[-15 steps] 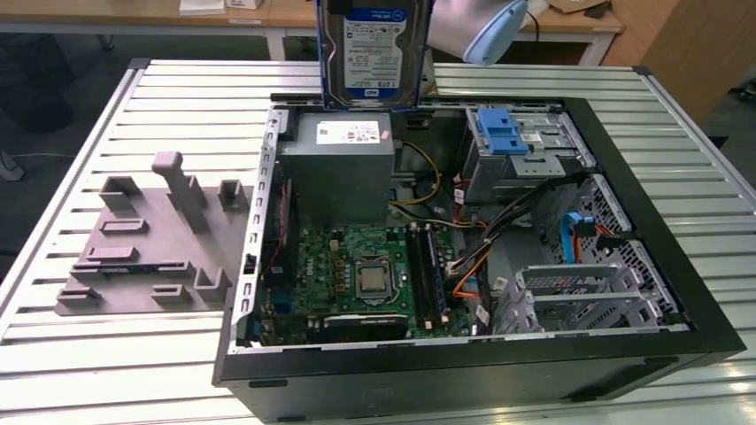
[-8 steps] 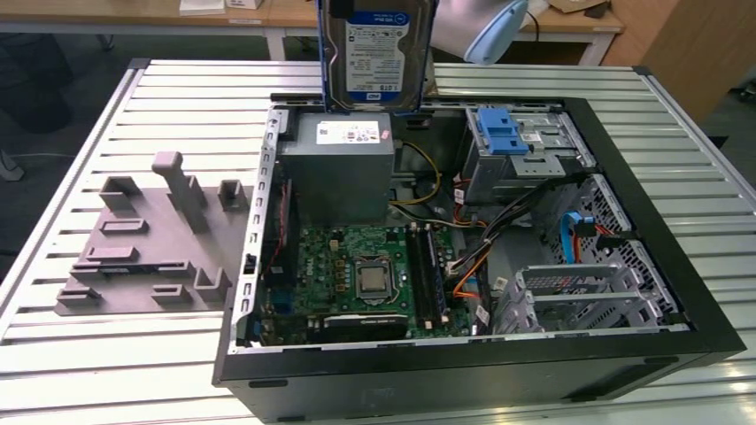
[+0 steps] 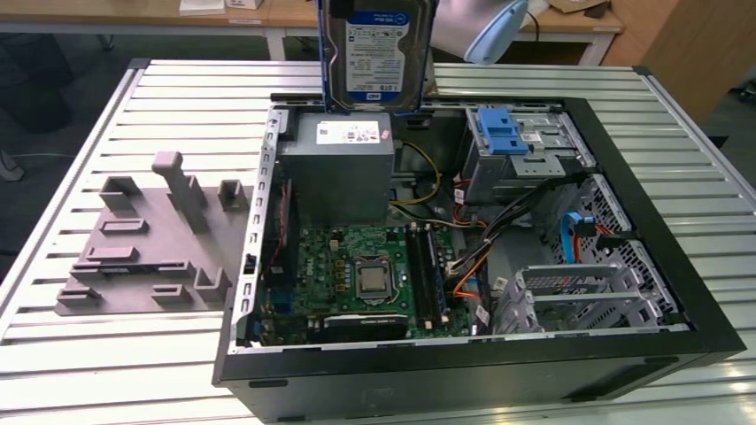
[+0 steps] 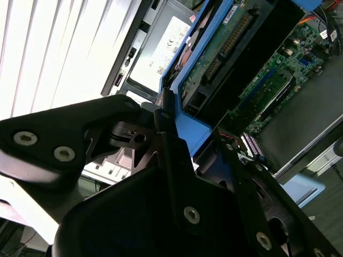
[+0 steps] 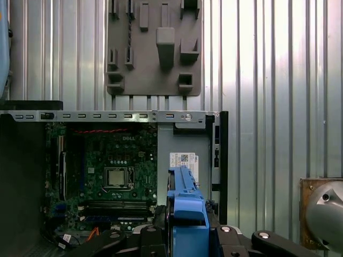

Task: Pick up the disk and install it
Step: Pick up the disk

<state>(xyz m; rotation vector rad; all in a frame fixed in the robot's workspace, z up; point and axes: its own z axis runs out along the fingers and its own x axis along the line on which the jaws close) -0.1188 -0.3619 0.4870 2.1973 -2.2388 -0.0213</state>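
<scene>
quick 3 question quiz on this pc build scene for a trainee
1. True or false: the disk is held in the air above the open computer case.
2. What lies on the table at the exterior view's left of the case? A) a grey fixture plate B) a keyboard C) a monitor
3. Fill in: in the first wrist view, the gripper is shut on the disk's ____ carrier bracket.
Key: 1 true; 2 A; 3 blue
</scene>
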